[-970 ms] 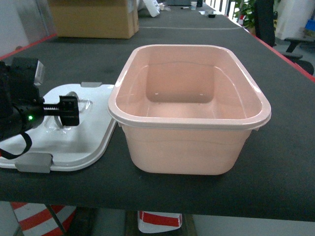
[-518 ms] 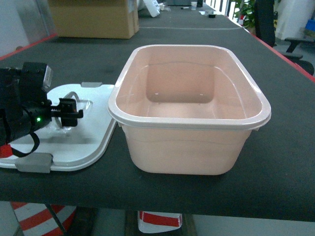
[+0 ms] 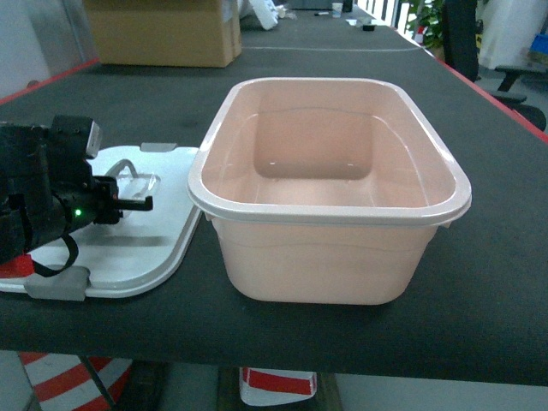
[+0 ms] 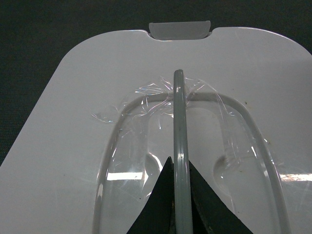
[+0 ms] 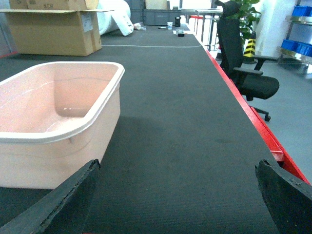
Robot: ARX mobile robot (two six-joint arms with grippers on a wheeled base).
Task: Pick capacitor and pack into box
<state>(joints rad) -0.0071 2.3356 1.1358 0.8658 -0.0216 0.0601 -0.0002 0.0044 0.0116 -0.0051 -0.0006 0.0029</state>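
The pale pink box (image 3: pixel 317 257) stands open in the middle of the black table, nothing inside it; its wall also shows in the right wrist view (image 5: pixel 53 156). Its white lid (image 3: pixel 145 248) lies flat to the left. My left gripper (image 3: pixel 141 203) hovers low over the lid, shut on the lid's grey handle (image 4: pixel 179 122), which runs between the black fingertips (image 4: pixel 163 195). My right gripper (image 5: pixel 178 195) stands open over bare table to the right of the box. No capacitor is in view.
A brown cardboard carton (image 3: pixel 163 30) stands at the far left of the table. Grey latches (image 3: pixel 58 282) sit on the lid's edges. The table's red right edge (image 5: pixel 253 117) drops off beside a black office chair (image 5: pixel 243 63).
My left gripper has moved right over the lid and closed, its fingers now lying thin and level at the lid's handle. The box and lid have stayed put.
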